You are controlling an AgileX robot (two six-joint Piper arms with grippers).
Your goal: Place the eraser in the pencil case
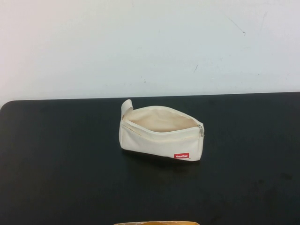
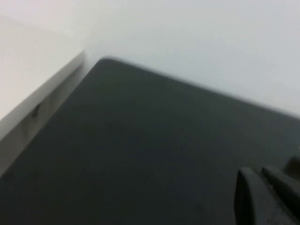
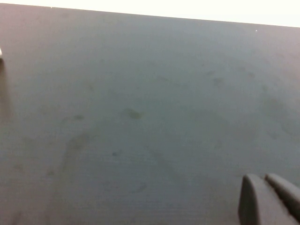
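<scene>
- A cream-white fabric pencil case (image 1: 161, 136) sits near the centre of a black table (image 1: 61, 173), seen from the raised camera on the robot's side.
- The pouch is unzipped, and its mouth gapes upward, showing a pale cream lining.
- A small red label (image 1: 181, 155) is sewn on the near face of the pouch, toward 5 o'clock from its middle.
- A metal zipper pull (image 1: 201, 131) hangs at the 3 o'clock end of the opening.
- A fabric end tab (image 1: 126, 108) stands up at the 10 o'clock end.
- The eraser cannot be seen in any view; whether it lies inside the pouch cannot be told.
- Nothing lies around the pouch or blocks the way to it on the black surface.
- A thin tan-yellow edge (image 1: 157, 223) shows at 6 o'clock, at the table's near border; what it belongs to is unclear.
- The left gripper (image 2: 267, 197) shows only as dark finger shapes in its own wrist view, above bare black tabletop; its fingers are together, holding nothing.
- The right gripper (image 3: 269, 199) likewise shows only as grey finger shapes above faintly smudged black tabletop; it is shut and empty too.
- Neither arm appears in the raised view.
- The tabletop is matte black with rounded far corners.
- A plain white wall (image 1: 150, 42) rises behind it at 12 o'clock, bearing a few faint dark scuffs.
</scene>
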